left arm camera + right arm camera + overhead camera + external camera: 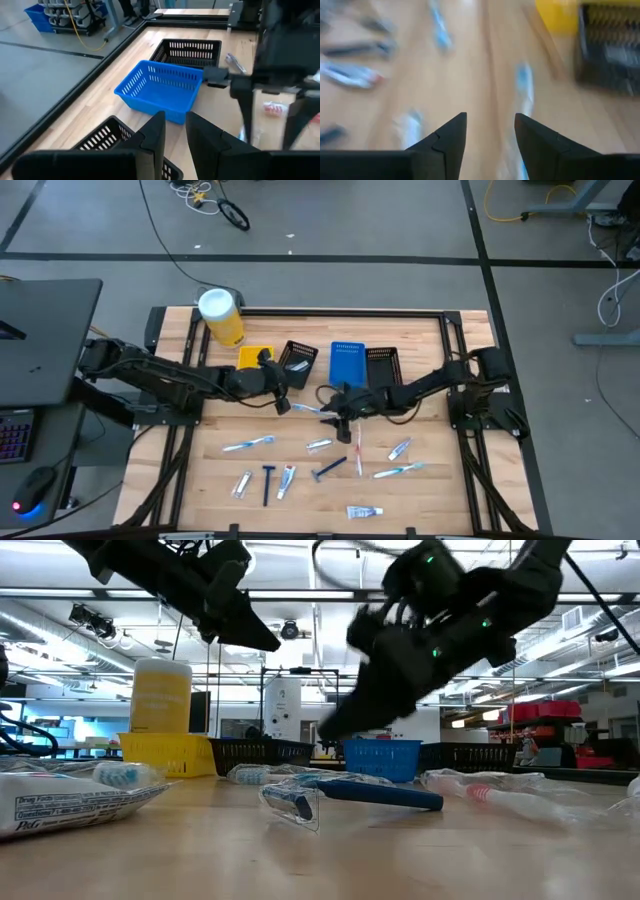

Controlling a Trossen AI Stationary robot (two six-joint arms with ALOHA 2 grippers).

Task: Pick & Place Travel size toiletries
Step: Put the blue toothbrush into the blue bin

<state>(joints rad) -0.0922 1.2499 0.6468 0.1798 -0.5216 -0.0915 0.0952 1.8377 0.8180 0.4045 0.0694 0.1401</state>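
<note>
The toiletries lie loose on the wooden table: light-blue toothbrushes (pixel 248 444) (pixel 399 471), small tubes (pixel 319 444) (pixel 363 511), dark blue razors (pixel 268 480) (pixel 329 469) and a red-white brush (pixel 359 448). My right gripper (pixel 338 408) (pixel 490 132) is open and hovers above the table, empty. A wrapped toothbrush (pixel 305 409) (pixel 524 90) lies just ahead of it. My left gripper (pixel 282 385) (pixel 175 132) is raised by the left black bin (pixel 297 360), slightly open and empty.
Along the far side stand a yellow bin (pixel 253 357), a blue bin (pixel 347 363) (pixel 160 90), a second black bin (pixel 383 365) (pixel 192 50) and a yellow canister with a white lid (pixel 221 315). A razor (pixel 350 793) lies near the low camera.
</note>
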